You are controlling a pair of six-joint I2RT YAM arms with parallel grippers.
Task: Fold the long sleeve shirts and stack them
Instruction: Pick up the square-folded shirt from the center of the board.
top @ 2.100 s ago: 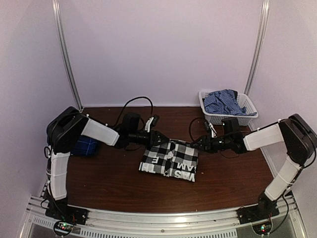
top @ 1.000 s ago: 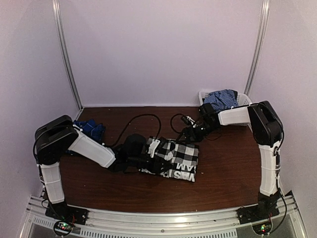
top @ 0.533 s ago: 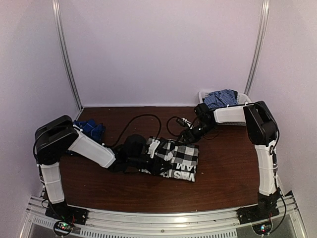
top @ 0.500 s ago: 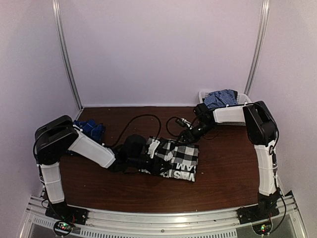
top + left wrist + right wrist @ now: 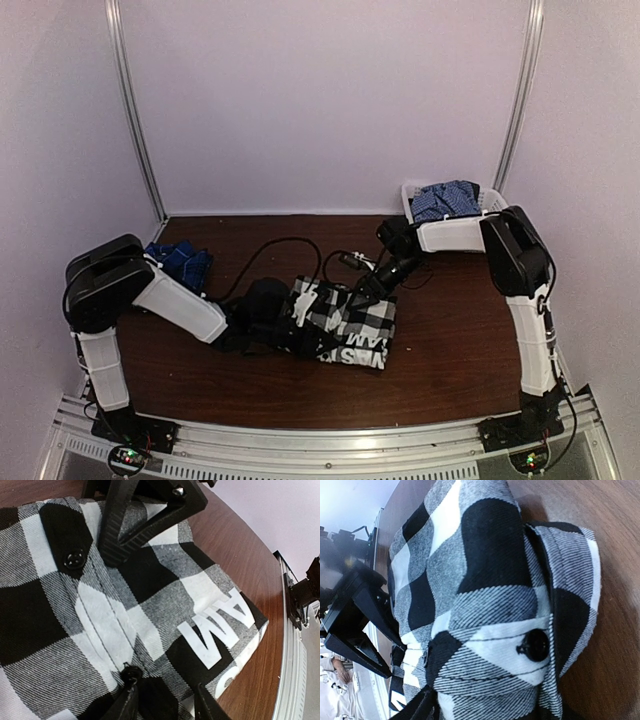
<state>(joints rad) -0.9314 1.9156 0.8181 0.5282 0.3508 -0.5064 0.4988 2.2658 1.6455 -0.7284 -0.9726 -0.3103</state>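
Top view: black-and-white shirt [image 5: 350, 320] mid-surface, bunched narrower than before — right gripper [image 5: 362, 287] now moved onto its far edge. Left wrist: left gripper [image 5: 125, 625] jaws straddle the cloth, grip unclear. Right wrist: same cloth close up — jaws' state cannot be told.

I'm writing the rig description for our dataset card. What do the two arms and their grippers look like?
The left arm and right arm match: white tubular links between bulky black joints, with looping black cables. Their fingers are black and angular, with ribbed pads.
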